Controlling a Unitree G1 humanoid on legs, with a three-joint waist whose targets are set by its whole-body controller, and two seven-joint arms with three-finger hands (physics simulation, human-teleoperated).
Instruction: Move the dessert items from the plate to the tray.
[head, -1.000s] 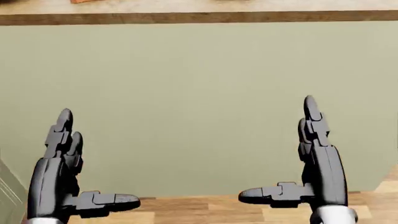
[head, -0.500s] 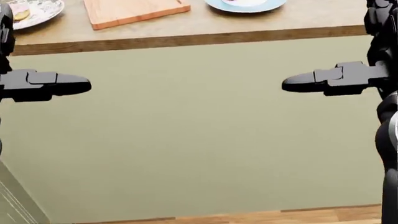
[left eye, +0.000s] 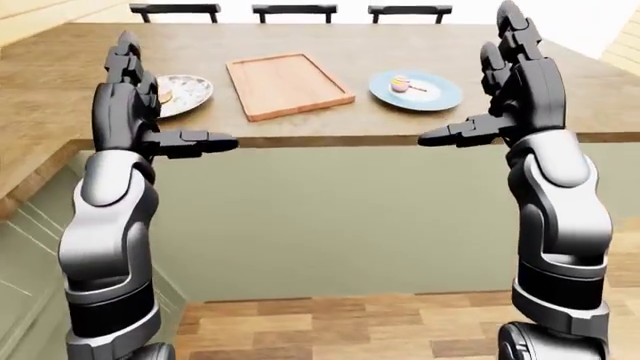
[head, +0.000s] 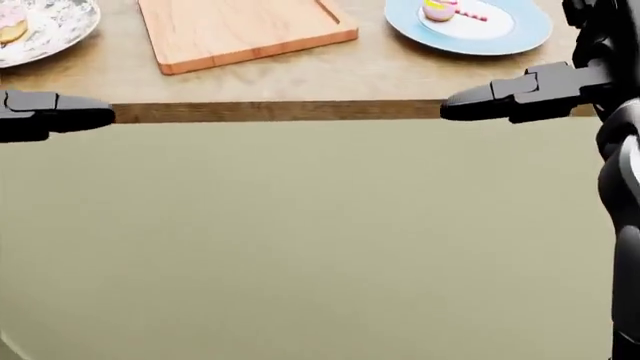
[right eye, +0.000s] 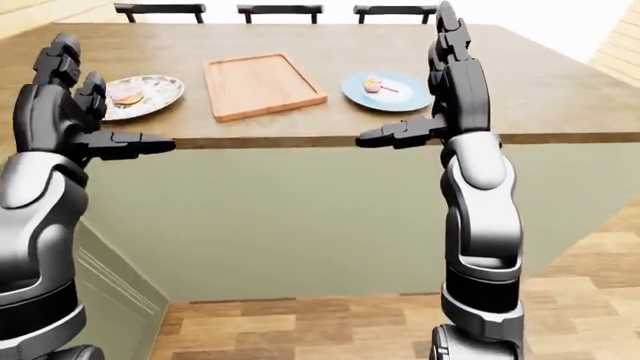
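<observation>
A wooden tray (left eye: 288, 84) lies on the brown counter top (left eye: 350, 124). To its right a blue plate (left eye: 432, 96) holds a small pink dessert (left eye: 400, 84). To its left a speckled plate (left eye: 192, 91) holds a donut (left eye: 166, 94), partly hidden by my left hand. My left hand (left eye: 145, 112) is open and empty, raised at the counter's near edge below the speckled plate. My right hand (left eye: 495, 94) is open and empty, raised just right of the blue plate. In the head view the thumbs (head: 520, 94) and part of my right hand and arm show.
The counter's olive side panel (left eye: 330, 217) fills the middle of the views, with wood floor (left eye: 330, 330) below. Three dark chairs (left eye: 290, 11) stand along the counter's top edge. A lower olive cabinet (left eye: 20, 255) sits at the left.
The whole picture has shifted: the counter edge moved down in the head view, bringing tray and both plates further into view. Both hands have risen from low to counter-edge height, still open.
</observation>
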